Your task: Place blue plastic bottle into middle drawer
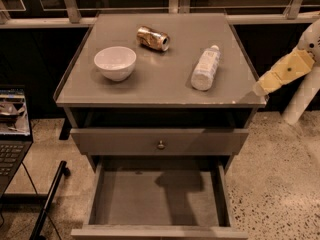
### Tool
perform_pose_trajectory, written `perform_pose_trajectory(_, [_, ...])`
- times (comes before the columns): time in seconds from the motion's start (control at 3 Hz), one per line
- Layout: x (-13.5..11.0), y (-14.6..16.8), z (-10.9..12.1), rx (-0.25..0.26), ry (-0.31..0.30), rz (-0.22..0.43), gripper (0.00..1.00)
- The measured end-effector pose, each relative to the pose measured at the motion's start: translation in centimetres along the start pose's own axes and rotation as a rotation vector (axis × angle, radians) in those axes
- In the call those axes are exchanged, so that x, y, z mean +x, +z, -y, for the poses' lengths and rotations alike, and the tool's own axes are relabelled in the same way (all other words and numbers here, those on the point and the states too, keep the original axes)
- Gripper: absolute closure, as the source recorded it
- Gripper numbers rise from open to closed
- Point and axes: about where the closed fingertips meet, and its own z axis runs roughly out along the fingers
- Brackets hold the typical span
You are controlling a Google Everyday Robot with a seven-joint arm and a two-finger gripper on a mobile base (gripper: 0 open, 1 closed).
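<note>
Right now one blue plastic bottle [205, 68] lies on its side on top of the grey cabinet [165, 86]. It is on the right part of the top. Its white cap points to the back and its flat bottom points to the front. Nothing is touching it.

Two more things sit on the top with it. One white bowl [115, 62] stands the right way up on the left side, well apart from the bottle. One gold-brown can [153, 38] lies on its side near the back, between the bowl and the bottle.

Two drawers show under the top. One drawer front [120, 141] has one small round knob [160, 145] in the middle, and it sticks out a little. Below it the middle drawer [130, 199] is pulled far out, and you can see its flat grey floor and low walls. A dark shadow falls on that floor.

One gripper [260, 88] is at the right, just past the right front corner of the cabinet top. It is pale yellow and points down and to the left, toward that corner. It is near the bottle but not touching it. I cannot tell if it is open or closed.

One laptop [12, 129] sits at the left edge, open, with its screen lit. The floor [280, 184] around the cabinet is speckled.
</note>
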Motion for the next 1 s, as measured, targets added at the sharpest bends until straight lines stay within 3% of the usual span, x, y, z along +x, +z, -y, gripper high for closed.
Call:
perform_pose_trajectory(0.33, [-0.8,0.9,0.1,0.012,0.082,0.032,0.00])
perform_pose_trajectory(0.67, [-3.0,3.7,0.3,-0.020,0.240,0.130,0.00])
perform_pose_trajectory(1.0, [-5.9,6.3,0.2,-0.053,0.318,0.171,0.00])
